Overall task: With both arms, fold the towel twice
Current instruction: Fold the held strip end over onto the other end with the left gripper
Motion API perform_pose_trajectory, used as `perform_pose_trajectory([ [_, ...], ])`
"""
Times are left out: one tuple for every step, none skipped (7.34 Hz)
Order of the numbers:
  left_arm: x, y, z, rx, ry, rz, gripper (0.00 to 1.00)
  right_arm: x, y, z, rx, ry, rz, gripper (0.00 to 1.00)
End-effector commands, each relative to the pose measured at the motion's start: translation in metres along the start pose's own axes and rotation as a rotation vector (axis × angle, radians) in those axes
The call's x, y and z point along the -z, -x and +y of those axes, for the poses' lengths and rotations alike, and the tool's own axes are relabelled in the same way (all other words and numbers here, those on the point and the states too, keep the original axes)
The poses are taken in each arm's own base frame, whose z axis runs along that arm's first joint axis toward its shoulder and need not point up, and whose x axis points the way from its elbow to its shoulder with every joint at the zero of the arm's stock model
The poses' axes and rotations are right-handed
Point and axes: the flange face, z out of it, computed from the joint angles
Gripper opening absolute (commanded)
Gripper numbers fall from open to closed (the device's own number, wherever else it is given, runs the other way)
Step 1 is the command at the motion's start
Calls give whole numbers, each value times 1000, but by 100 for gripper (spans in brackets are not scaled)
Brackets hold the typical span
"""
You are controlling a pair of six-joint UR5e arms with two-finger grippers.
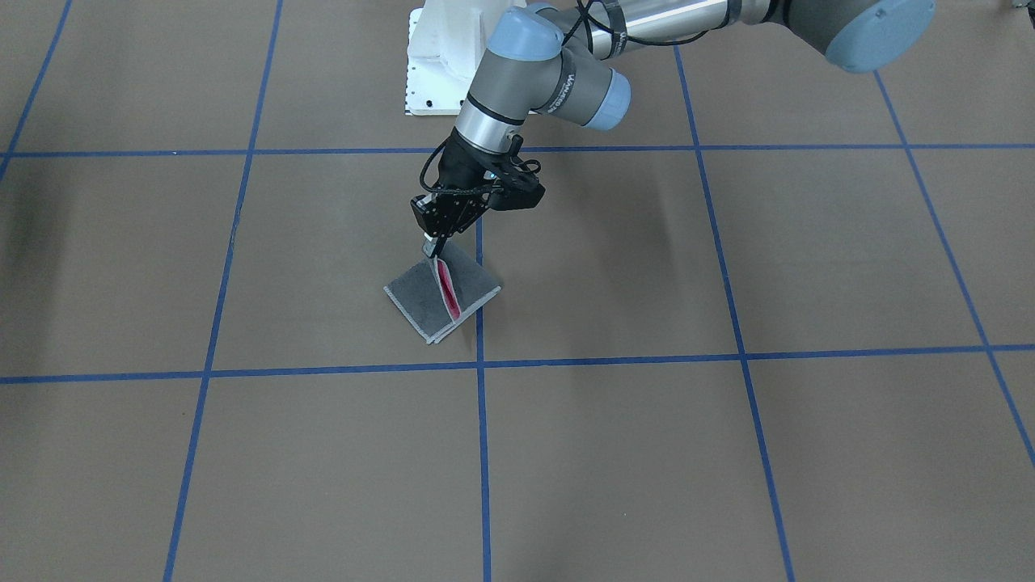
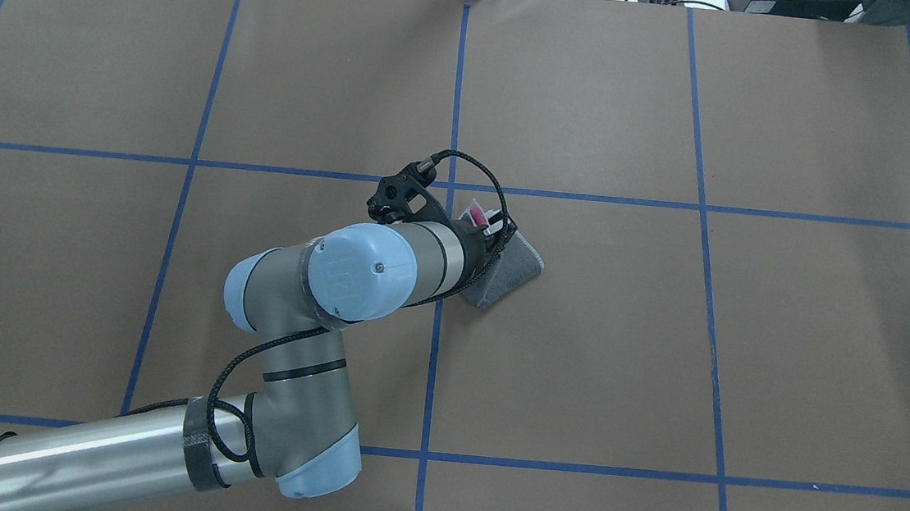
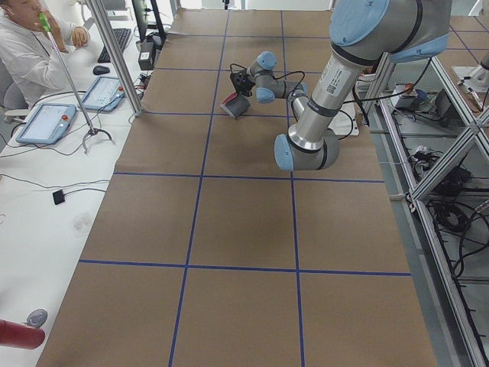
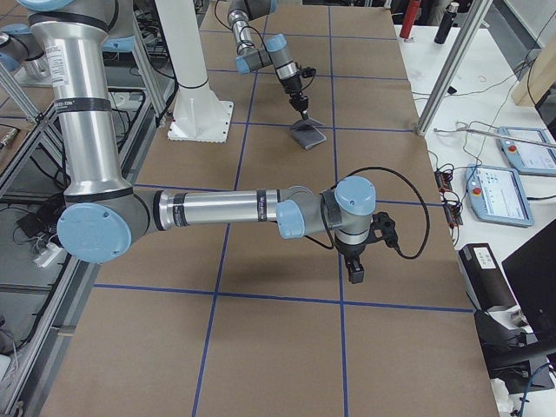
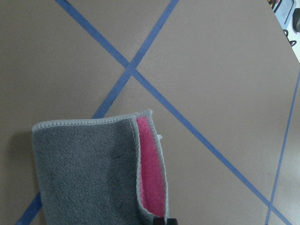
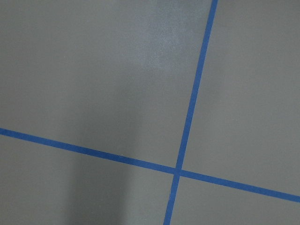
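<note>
The towel [image 1: 416, 297] lies folded on the brown table, dark grey outside, with a bright pink strip showing where its top layer is lifted. My left gripper [image 1: 435, 250] is shut on the towel's raised edge nearest the robot and holds that edge a little above the table. The left wrist view shows the grey fold [image 5: 89, 173] and the pink inside [image 5: 151, 178]. The towel also shows in the overhead view [image 2: 510, 270]. My right gripper [image 4: 355, 273] shows only in the exterior right view, high over bare table far from the towel. I cannot tell whether it is open.
The white pedestal base [image 1: 437, 65] stands behind the towel. Blue tape lines [image 1: 479, 364] grid the brown table. An operator [image 3: 30, 38] sits at a side desk with tablets. A metal post [image 4: 452, 61] stands at the table's other side.
</note>
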Motion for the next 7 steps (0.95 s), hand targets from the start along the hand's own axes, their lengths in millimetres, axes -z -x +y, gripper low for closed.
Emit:
perform_pose_trajectory([
  [-9, -7, 0, -1, -15, -20, 0, 0, 0, 0, 1, -1, 0, 100],
  [-19, -14, -1, -1, -28, -37, 0, 0, 0, 0, 1, -1, 2, 100],
  [-27, -18, 0, -2, -34, -46, 0, 0, 0, 0, 0, 1, 2, 100],
  [-31, -23, 1, -2, -36, -47, 0, 0, 0, 0, -1, 1, 2, 100],
  [-36, -28, 3, -2, -38, -52, 0, 0, 0, 0, 1, -1, 2, 100],
  [-42, -35, 7, -2, -40, -57, 0, 0, 0, 0, 1, -1, 2, 100],
  [-47, -35, 8, -3, -43, -64, 0, 0, 0, 0, 1, -1, 2, 100],
])
